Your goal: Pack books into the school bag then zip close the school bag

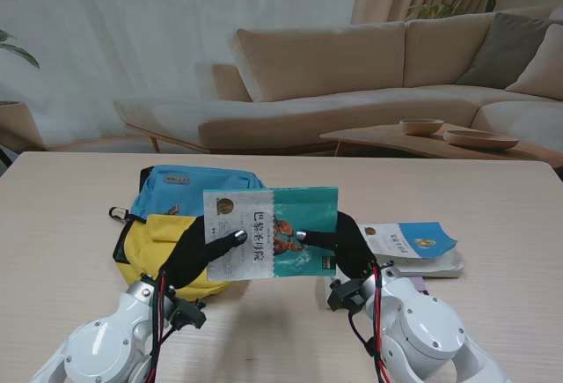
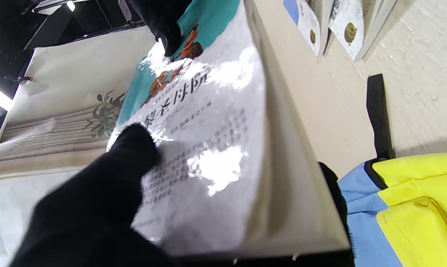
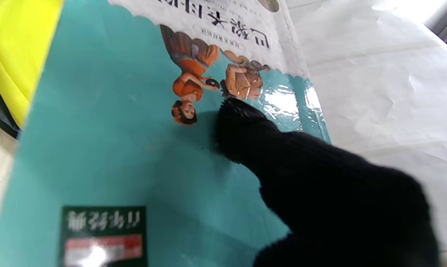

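Progress is early, as you can judge from the stand view: one book (image 1: 271, 233) is lifted clear of the tabletop and held by your right hand as the left opens to let go, but nothing shows as packed yet. Your left hand (image 1: 189, 255) is opening around the white end of the cover, thumb on the face and the other fingers behind the page block, as the left wrist view shows. Your right hand (image 1: 345, 244) pinches the teal end, thumb pressed just beside the printed figures; its other fingers are hidden behind the book.

The book hangs mostly to the right of the school bag (image 1: 171, 238), a blue and yellow pack lying on the left half of the tabletop, toward the middle. You cannot tell from these pictures whether its main compartment is unzipped, since the book covers that side.

More books (image 1: 412, 246) lie in a small stack on the tabletop to the right of the held one, untouched. So you have this book to put in, that stack to follow, and the zipping not yet begun.
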Robot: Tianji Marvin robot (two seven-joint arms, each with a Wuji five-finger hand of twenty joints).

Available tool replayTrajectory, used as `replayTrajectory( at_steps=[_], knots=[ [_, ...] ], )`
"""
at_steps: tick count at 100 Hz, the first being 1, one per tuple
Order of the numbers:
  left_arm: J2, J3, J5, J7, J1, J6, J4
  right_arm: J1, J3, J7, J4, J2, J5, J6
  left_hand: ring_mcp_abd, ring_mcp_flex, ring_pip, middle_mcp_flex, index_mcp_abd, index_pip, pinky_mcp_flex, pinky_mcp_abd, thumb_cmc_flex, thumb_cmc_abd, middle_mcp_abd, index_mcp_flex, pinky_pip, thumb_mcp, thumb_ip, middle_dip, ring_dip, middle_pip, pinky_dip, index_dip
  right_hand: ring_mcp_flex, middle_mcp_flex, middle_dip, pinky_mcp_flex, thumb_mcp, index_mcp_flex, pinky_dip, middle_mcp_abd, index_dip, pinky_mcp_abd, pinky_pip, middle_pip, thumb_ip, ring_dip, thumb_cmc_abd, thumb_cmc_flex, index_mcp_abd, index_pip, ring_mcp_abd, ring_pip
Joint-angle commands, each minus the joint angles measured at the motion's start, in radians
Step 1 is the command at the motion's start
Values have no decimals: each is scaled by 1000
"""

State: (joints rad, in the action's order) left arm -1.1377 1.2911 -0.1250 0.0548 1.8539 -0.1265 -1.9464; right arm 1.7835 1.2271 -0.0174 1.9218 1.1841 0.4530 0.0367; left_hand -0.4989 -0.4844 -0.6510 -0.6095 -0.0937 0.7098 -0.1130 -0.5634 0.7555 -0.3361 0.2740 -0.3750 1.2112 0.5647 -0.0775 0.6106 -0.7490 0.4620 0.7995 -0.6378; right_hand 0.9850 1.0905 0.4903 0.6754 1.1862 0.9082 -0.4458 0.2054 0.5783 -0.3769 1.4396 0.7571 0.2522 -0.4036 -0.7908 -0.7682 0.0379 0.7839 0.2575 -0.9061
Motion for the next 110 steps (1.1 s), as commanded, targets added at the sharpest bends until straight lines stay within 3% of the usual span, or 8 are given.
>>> replayTrajectory(
  at_steps=[1, 18, 36, 41, 51, 65, 82, 110],
  knots=[
    [1, 7, 18, 30, 12, 10, -16, 4, -3, 3, 9, 14, 0, 1, 41, 33, 74, 42, 6, -64, 37, 23, -78, 36, -29, 55, -56, 12, 37, -74, 50, -75, -49, 59, 96, 41, 52, 34, 82, 181, -69, 9, 136, -10, 125, 93, -6, -52, 84, -95, -143, 181, 9, -107],
    [13, 23, 79, 55, 20, -10, -5, -1, 11, -10, 10, 18, 14, 14, 112, 126, 272, 141, 22, -194, 132, 55, -194, -14, -59, 118, -325, -92, 14, -191, 164, -198, -156, 186, 99, 43, 54, 38, 85, 185, -71, 9, 145, -12, 128, 93, -5, -51, 81, -95, -143, 180, 9, -109],
    [12, 30, 105, 45, 26, -21, 1, -15, 31, -22, 5, 22, 17, 18, 127, 163, 323, 167, 17, -211, 163, 74, -243, -20, -63, 134, -419, -157, -1, -193, 170, -208, -150, 205, 101, 41, 62, 41, 87, 186, -72, 7, 157, -11, 130, 99, -3, -53, 83, -95, -146, 180, 9, -113],
    [11, 32, 109, 37, 29, -24, 1, -18, 39, -25, 4, 23, 21, 20, 128, 162, 334, 167, 20, -211, 159, 74, -224, -8, -64, 133, -453, -211, 3, -187, 159, -213, -114, 206, 100, 40, 64, 42, 86, 187, -72, 7, 161, -12, 131, 101, -3, -53, 84, -95, -146, 181, 8, -116],
    [8, 38, 134, 13, 37, -32, -1, -27, 62, -20, -3, 23, 28, 26, 125, 162, 336, 161, 26, -205, 163, 75, -218, 3, -65, 124, -461, -210, 7, -184, 158, -209, -113, 204, 99, 39, 66, 42, 87, 186, -73, 8, 168, -12, 132, 102, -3, -54, 83, -96, -146, 180, 9, -118],
    [8, 64, 202, -4, 58, -11, -23, -39, 99, -18, -17, 24, 20, 34, 110, 152, 346, 134, 32, -186, 162, 70, -178, 6, -46, 40, -482, -160, 20, -182, 155, -212, -110, 193, 102, 41, 66, 43, 87, 187, -73, 8, 172, -12, 133, 102, -3, -54, 82, -95, -146, 178, 9, -119],
    [31, 132, 287, 87, 78, 60, -68, -51, 136, -20, -49, 27, 25, 41, 117, 173, 365, 155, 36, -214, 173, 89, -147, 14, -50, 48, -521, -144, 19, -187, 159, -231, -115, 196, 101, 42, 65, 44, 89, 187, -73, 10, 181, -13, 132, 101, -5, -53, 80, -97, -145, 177, 10, -118],
    [86, 251, 555, 301, 82, 97, -117, -54, 177, 3, -83, 29, 72, 35, 175, 218, 390, 220, 60, -216, 193, 146, -110, 41, -106, 128, -591, -173, 30, -172, 161, -224, -98, 174, 101, 42, 64, 45, 91, 189, -73, 9, 186, -15, 132, 101, -5, -53, 77, -97, -144, 174, 13, -119]
  ],
)
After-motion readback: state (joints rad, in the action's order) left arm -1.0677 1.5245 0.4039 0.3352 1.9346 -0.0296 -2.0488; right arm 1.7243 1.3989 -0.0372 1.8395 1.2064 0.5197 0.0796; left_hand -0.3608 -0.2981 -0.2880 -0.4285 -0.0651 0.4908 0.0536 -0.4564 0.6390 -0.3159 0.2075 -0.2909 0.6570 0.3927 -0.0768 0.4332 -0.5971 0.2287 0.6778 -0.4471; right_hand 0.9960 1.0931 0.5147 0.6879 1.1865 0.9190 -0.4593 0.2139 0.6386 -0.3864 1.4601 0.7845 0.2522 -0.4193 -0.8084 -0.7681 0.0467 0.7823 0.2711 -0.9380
